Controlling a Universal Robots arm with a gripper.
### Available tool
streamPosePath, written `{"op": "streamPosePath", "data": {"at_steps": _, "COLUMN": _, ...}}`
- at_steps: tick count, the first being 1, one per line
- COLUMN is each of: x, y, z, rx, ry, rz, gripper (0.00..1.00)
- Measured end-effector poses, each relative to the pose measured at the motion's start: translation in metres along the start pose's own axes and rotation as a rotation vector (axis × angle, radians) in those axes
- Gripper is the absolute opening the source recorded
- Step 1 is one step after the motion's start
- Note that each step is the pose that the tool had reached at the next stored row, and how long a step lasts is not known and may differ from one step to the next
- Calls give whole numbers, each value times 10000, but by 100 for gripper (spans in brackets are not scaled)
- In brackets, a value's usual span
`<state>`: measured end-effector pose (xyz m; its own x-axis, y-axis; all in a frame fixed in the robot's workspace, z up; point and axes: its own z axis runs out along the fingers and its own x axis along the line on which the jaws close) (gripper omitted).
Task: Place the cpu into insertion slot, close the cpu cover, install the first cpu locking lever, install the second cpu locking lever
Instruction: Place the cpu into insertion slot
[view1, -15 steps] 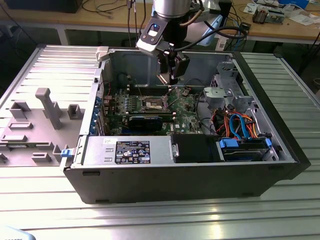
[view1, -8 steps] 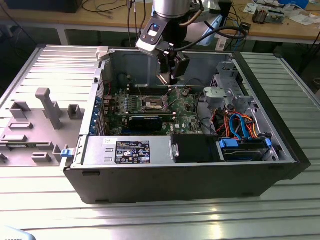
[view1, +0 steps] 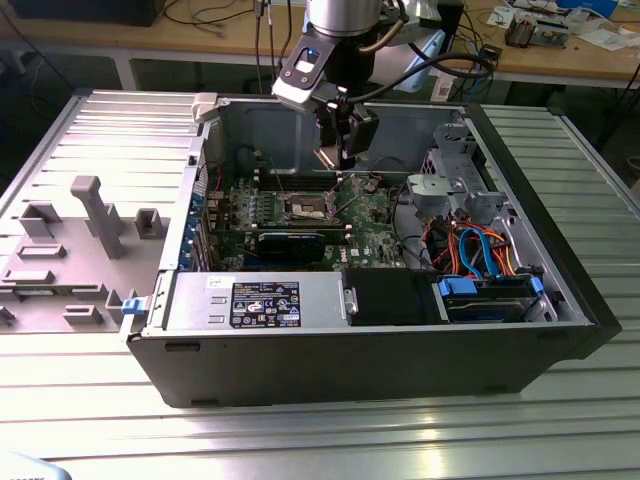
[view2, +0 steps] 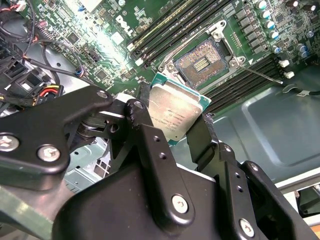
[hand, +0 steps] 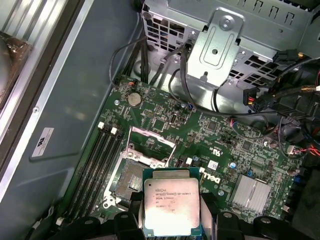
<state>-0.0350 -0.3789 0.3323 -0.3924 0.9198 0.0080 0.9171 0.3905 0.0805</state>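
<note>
My gripper hangs inside the open computer case, above the green motherboard. It is shut on the cpu, a flat square chip with a dull silver top, held by two opposite edges between the black fingers. The insertion slot lies uncovered just beyond the chip, its dark pin field ringed by a silver rim. In the first wrist view the cpu hovers beside the insertion slot, offset from it. The cpu cover stands swung up at the slot's far edge. A thin locking lever sticks out beside the slot.
Long black memory slots flank the socket. A metal drive cage with black cables and a finned heatsink sit nearby. The case walls enclose the board. A grey fixture plate lies at the exterior view's left.
</note>
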Motion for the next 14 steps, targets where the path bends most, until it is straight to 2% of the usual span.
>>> {"op": "streamPosePath", "data": {"at_steps": 14, "x": 0, "y": 0, "z": 4, "rx": -2, "ry": -9, "rz": 110, "gripper": 54}}
